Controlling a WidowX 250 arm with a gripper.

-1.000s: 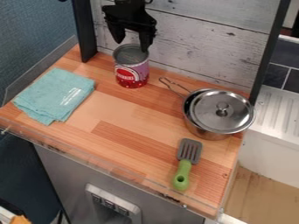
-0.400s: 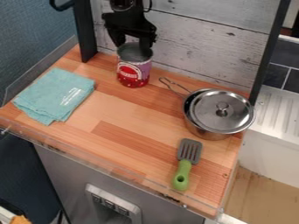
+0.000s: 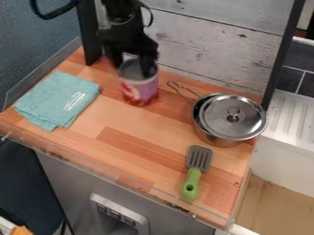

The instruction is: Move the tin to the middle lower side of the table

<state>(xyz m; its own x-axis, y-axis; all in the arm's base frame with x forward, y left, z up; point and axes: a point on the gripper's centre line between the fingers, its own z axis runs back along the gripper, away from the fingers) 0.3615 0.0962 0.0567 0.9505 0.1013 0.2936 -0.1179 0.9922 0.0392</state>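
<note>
- Because the tin (image 3: 140,92) is due lower on the desk (image 3: 141,133), the gripper (image 3: 131,66) has its jaws apart with one finger inside the opening, likely to drag it there.
- It is toward the back, between cloth (image 3: 58,100) and pot (image 3: 215,138).

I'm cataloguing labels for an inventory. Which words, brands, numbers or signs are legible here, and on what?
No text can be read.
Tin: print too blurred.
Cloth: pale marking, too unclear to read.
Front panel: any markings are too small to read.
</note>
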